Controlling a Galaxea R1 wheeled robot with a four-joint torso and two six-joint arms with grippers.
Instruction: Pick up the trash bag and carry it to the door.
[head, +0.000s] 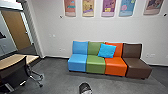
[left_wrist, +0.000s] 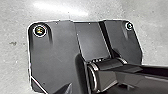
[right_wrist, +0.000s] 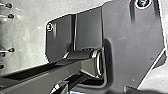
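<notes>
I can't tell whether either gripper is spread, closed or holding anything, nor where the trash bag is. Ahead, across gray floor (head: 57, 75), four joined seats (head: 95, 65), blue, green, orange and brown, stand along a pale wall (head: 55, 25) below colorful posters (head: 108, 7). A bright blue cushion (head: 107, 50) leans between green and orange. To my left: desk (head: 12, 60), black chair (head: 15, 70), wooden door (head: 16, 28).

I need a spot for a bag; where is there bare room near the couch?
Bare gray floor runs between the blue seat and the desk, and the brown seat has bare surface. It's crowded where the blue pillow leans against the green backrest and orange backrest.
</notes>
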